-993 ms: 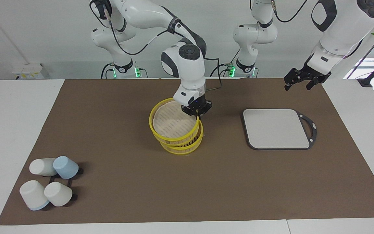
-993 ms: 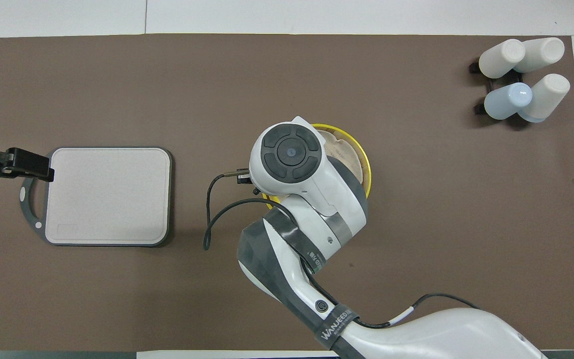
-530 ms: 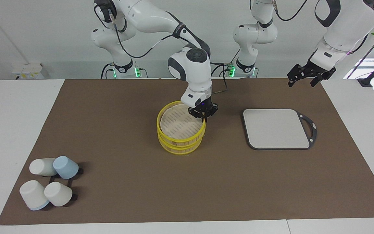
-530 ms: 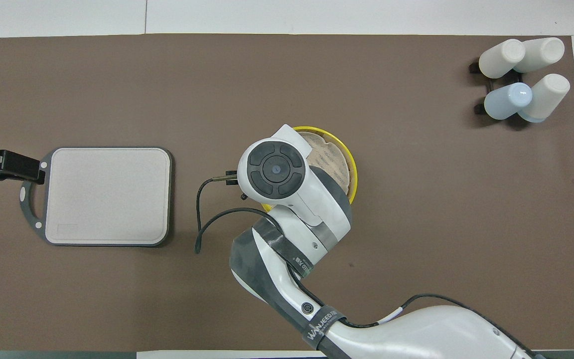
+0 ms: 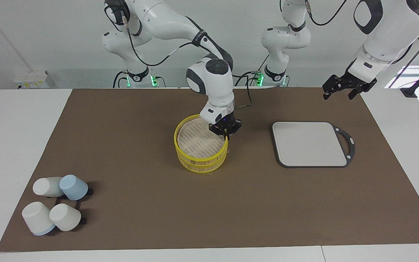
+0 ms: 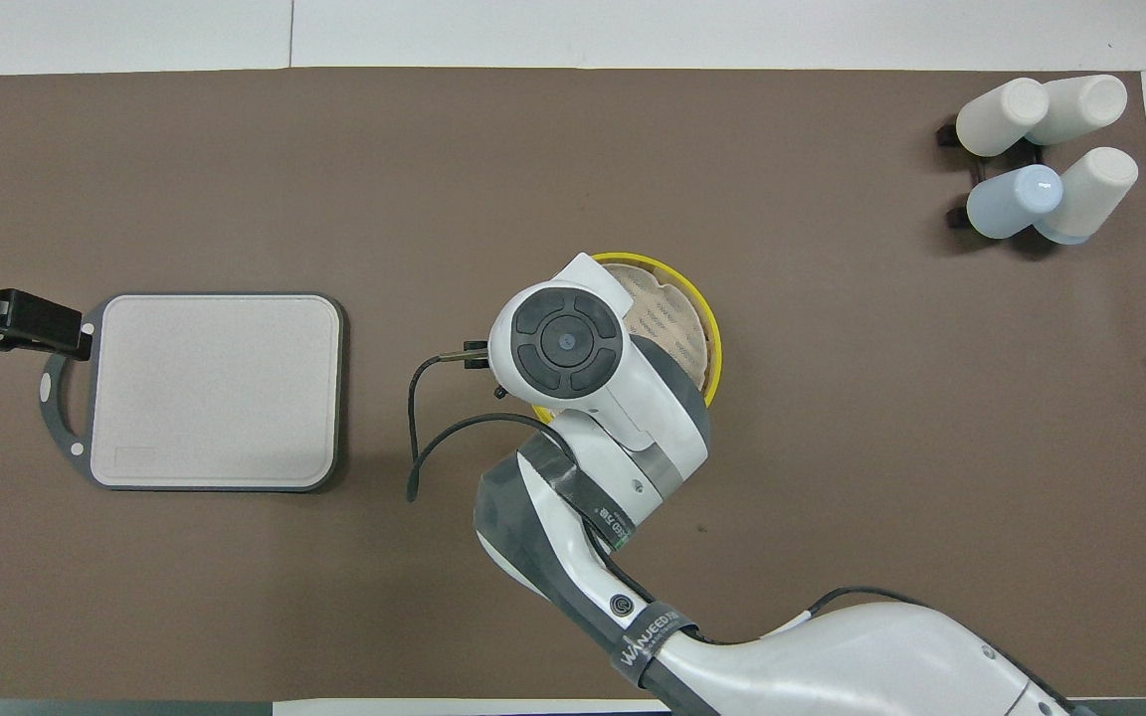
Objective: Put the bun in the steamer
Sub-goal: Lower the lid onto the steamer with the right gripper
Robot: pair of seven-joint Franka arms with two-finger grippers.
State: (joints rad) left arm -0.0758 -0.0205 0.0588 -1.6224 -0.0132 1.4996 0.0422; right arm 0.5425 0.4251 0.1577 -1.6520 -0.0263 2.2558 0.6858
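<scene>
The steamer (image 5: 201, 160) is a yellow-rimmed bamboo basket in the middle of the mat, with its pale lid (image 5: 198, 141) lying level on top. It also shows in the overhead view (image 6: 677, 318), half covered by the right arm's wrist. My right gripper (image 5: 226, 135) is shut on the lid's rim, at the side toward the left arm's end. My left gripper (image 5: 341, 91) is open and empty, and waits in the air over the mat's edge by the board's handle; it also shows in the overhead view (image 6: 66, 333). The bun is hidden.
A grey rectangular board (image 5: 309, 143) with a dark handle lies toward the left arm's end; it also shows in the overhead view (image 6: 215, 388). Several white and blue cups (image 5: 55, 207) lie on a black rack at the right arm's end, farther from the robots.
The lid was tilted and offset on the basket; the right gripper has swung it toward the left arm's end and set it level on the basket. The left gripper has risen slightly.
</scene>
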